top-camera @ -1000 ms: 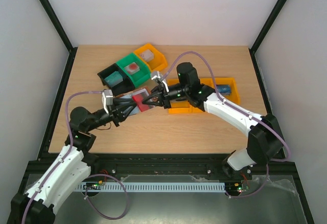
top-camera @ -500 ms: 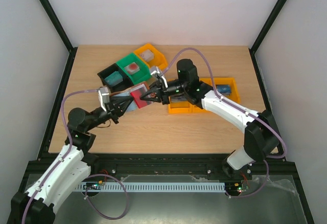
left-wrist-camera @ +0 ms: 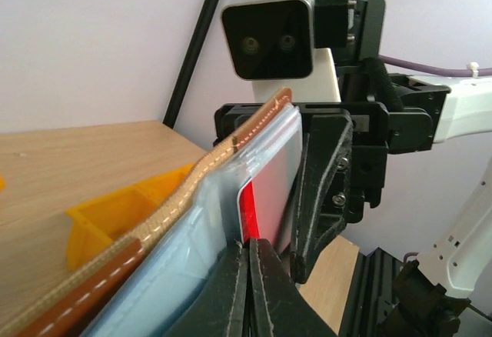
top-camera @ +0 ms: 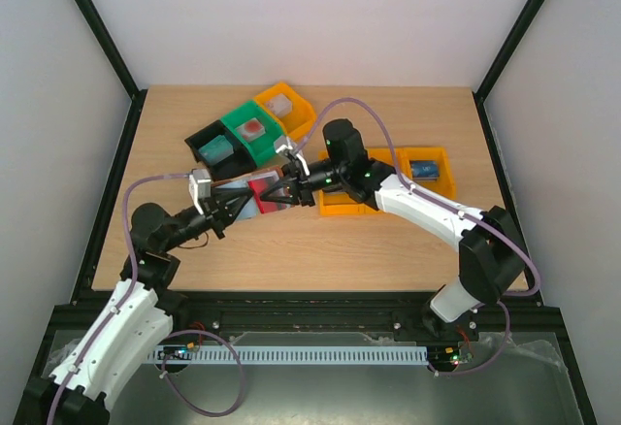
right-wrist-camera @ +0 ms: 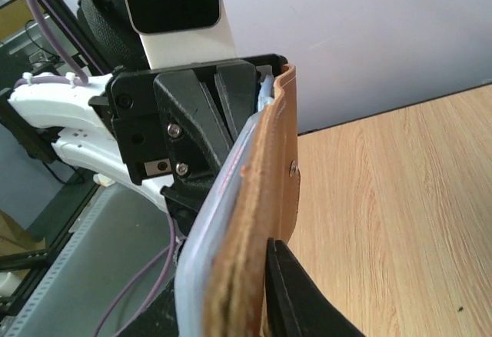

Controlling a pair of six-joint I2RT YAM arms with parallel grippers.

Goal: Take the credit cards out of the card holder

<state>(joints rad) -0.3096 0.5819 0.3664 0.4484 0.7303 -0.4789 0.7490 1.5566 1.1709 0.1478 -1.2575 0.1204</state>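
- My left gripper (left-wrist-camera: 247, 254) is clenched on the card holder (left-wrist-camera: 169, 275) at its pale inner edge, possibly nipping the red card (left-wrist-camera: 265, 198) too.
- Card holder is aloft between both my grippers.
- Right gripper (top-camera: 276, 192) straddles it; gripping or slack, I cannot tell.

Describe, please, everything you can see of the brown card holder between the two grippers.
The card holder is a brown leather bifold with pale stitching, a snap stud and a blue-grey lining, held on edge above the table. A red card shows in its inner pocket. The left gripper is shut on that inner side; the right gripper straddles the far edge.
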